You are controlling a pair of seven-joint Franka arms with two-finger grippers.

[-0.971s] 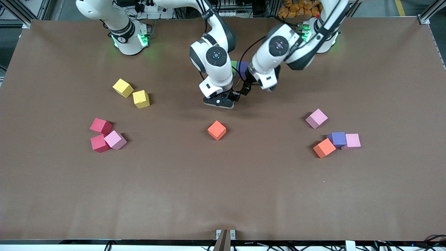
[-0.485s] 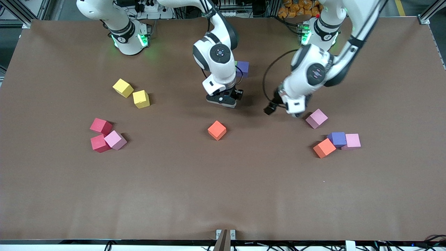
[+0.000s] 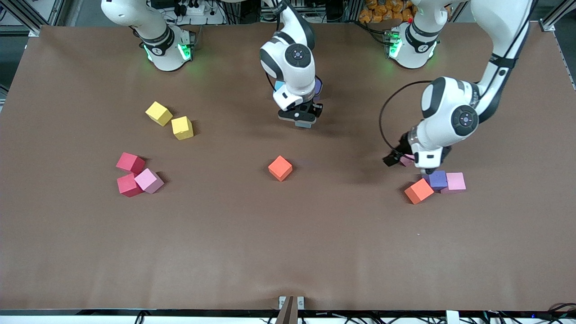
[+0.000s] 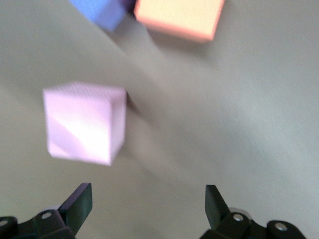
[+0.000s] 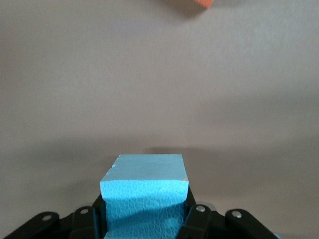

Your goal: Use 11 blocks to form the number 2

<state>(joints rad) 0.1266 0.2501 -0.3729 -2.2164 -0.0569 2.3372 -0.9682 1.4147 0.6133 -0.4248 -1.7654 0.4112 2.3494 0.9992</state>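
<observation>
My right gripper (image 3: 300,118) is shut on a cyan block (image 5: 144,191) above the table's middle, with its fingers on two opposite sides of the block. The right arm hides most of the number 2, leaving only a purple block (image 3: 318,85) and a cyan edge (image 3: 279,85) showing. My left gripper (image 3: 422,168) hangs open and empty low over a lone pink block (image 4: 84,122), which lies ahead of one fingertip (image 4: 79,199). Just past that block lies a cluster of orange (image 3: 419,191), purple (image 3: 435,179) and pink (image 3: 455,182) blocks. Another orange block (image 3: 280,168) sits mid-table.
Two yellow cubes (image 3: 158,113) (image 3: 182,128) lie toward the right arm's end. Nearer the front camera on that same end, two red blocks (image 3: 130,162) (image 3: 129,185) touch a pink one (image 3: 149,180). Bare brown table fills the half closest to the camera.
The left arm swung from the table's middle out to its own end and came near the lone pink block. The right gripper carried the cyan block slightly toward the bases.
</observation>
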